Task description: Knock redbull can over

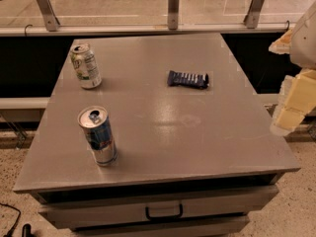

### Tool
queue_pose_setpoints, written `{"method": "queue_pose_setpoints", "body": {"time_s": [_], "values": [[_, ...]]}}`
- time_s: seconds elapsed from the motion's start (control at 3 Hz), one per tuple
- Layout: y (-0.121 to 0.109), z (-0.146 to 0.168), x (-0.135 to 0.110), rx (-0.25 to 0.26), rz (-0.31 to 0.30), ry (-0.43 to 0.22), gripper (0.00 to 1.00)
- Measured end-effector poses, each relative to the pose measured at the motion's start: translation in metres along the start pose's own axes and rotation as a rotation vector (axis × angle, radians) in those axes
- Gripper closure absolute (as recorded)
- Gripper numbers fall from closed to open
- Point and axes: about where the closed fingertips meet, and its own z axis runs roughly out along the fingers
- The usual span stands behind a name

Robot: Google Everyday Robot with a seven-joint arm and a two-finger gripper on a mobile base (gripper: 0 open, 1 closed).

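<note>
Two cans stand upright on the table (pixel 163 127): redbull can (pixel 97 135) front-left, white can (pixel 85 65) behind; the gripper (pixel 289 115) apparently hangs past the right edge, open and empty.

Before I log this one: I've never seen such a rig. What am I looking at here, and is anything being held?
One camera looks down on a grey table with a drawer. The pale blocks at the right edge are the robot's arm and gripper, beside the table, touching none of the items; I see nothing held. On the table: the redbull can upright front left, a white-and-green can upright back left, and a dark blue packet lying flat further back, right of it.
</note>
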Motion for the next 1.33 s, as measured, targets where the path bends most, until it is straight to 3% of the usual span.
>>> {"method": "queue_pose_setpoints", "body": {"time_s": [0.33, 1.0, 1.33], "values": [[0.000, 0.000, 0.000, 0.000, 0.000, 0.000, 0.00], [0.009, 0.007, -0.089, -0.043, -0.095, -0.288, 0.00], [0.020, 0.019, -0.150, -0.049, -0.151, -0.402, 0.00]]}}
